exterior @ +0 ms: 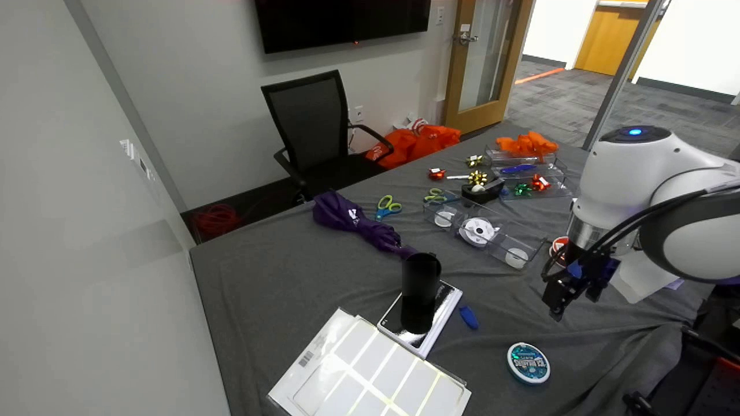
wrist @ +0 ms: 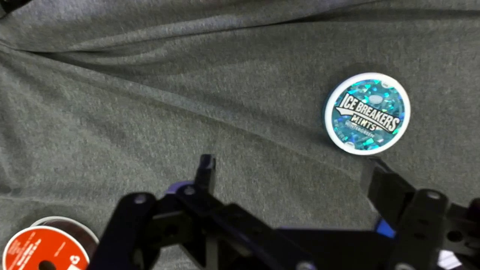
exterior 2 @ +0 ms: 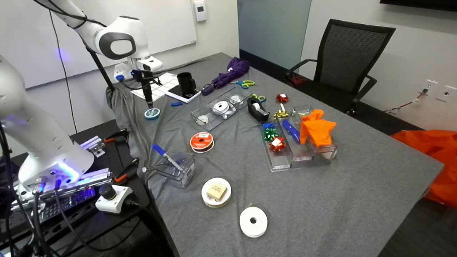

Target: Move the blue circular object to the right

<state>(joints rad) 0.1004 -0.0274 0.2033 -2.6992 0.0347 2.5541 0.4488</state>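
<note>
The blue circular object is a flat round teal mint tin with a white rim. It lies flat on the grey cloth in both exterior views [exterior: 528, 363] [exterior 2: 152, 114]. It also shows in the wrist view [wrist: 367, 114], upper right. My gripper [wrist: 291, 162] is open and empty, with its fingers wide apart. In the wrist view the tin is above the right fingertip and not between the fingers. In an exterior view the gripper [exterior: 574, 305] hangs above the cloth, apart from the tin. No fingertip touches the tin.
A black cup [exterior: 421, 294] stands on a white box [exterior: 442, 312] beside label sheets [exterior: 370, 370]. A blue marker cap [exterior: 469, 318] lies near the tin. A clear tray [exterior 2: 214, 123] holds white spools. An orange-red spool [exterior 2: 202, 141] and a clear bin [exterior 2: 184, 175] are nearby.
</note>
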